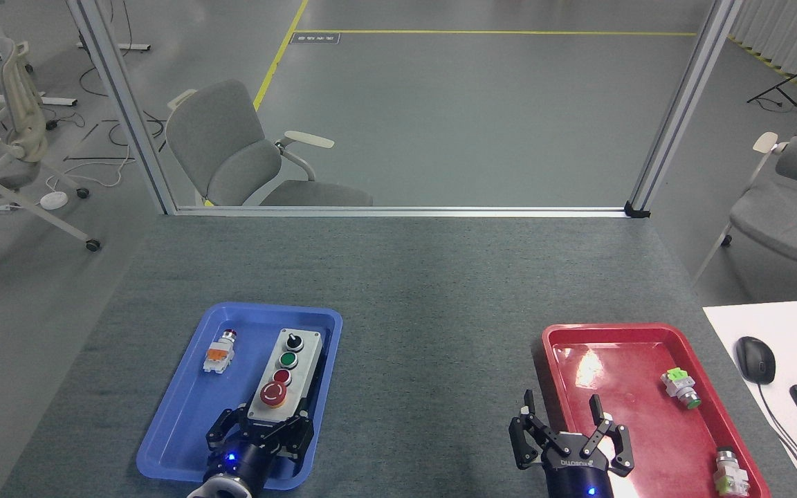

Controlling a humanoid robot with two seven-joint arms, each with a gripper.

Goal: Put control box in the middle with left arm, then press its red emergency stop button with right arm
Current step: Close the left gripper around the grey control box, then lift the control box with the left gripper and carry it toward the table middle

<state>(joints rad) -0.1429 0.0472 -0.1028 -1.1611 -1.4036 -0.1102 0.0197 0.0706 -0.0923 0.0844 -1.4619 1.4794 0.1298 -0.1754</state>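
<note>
A single view is given, taken from the robot's head and aimed forward and steeply down. The bench (pixel 398 277) is seen close below, while chairs and open floor are shown farther off behind it.

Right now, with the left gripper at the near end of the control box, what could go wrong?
1. The left gripper reaches only the near end of the control box, so the box may pivot or slip when lifted.
2. The box lies beside the blue tray's right wall and could catch on it.
3. Its fingers sit near the red emergency stop button and could bump it.
</note>
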